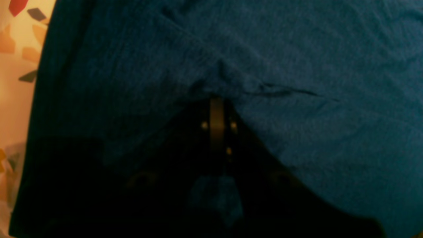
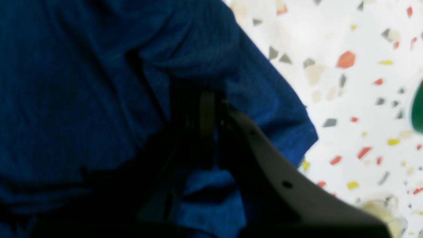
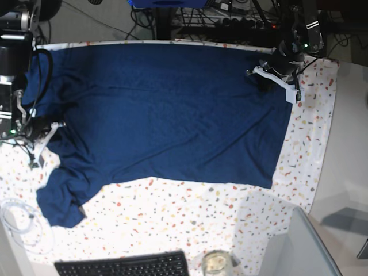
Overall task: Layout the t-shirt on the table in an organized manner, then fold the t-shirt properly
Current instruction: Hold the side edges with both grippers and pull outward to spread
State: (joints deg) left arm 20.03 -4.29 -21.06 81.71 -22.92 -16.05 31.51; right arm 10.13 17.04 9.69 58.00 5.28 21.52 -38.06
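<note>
The dark navy t-shirt [image 3: 167, 109] lies spread over the far half of the speckled table [image 3: 172, 213], hem toward the right. One sleeve [image 3: 60, 201] is crumpled at the front left. My left gripper [image 3: 265, 77] is at the shirt's far right corner. In the left wrist view it [image 1: 217, 99] is shut, with t-shirt [image 1: 297, 49] fabric puckered at its tips. My right gripper [image 3: 43, 131] is at the shirt's left edge. The right wrist view shows it [image 2: 206, 94] shut, with folds of t-shirt [image 2: 66, 82] draped over the fingers and table [image 2: 357, 99] beside it.
A black keyboard [image 3: 123, 265] and a glass jar [image 3: 215, 263] sit at the front edge. A coiled white cable [image 3: 20, 221] lies front left. A plain grey surface [image 3: 351, 172] borders the table on the right. Cables and equipment crowd the back.
</note>
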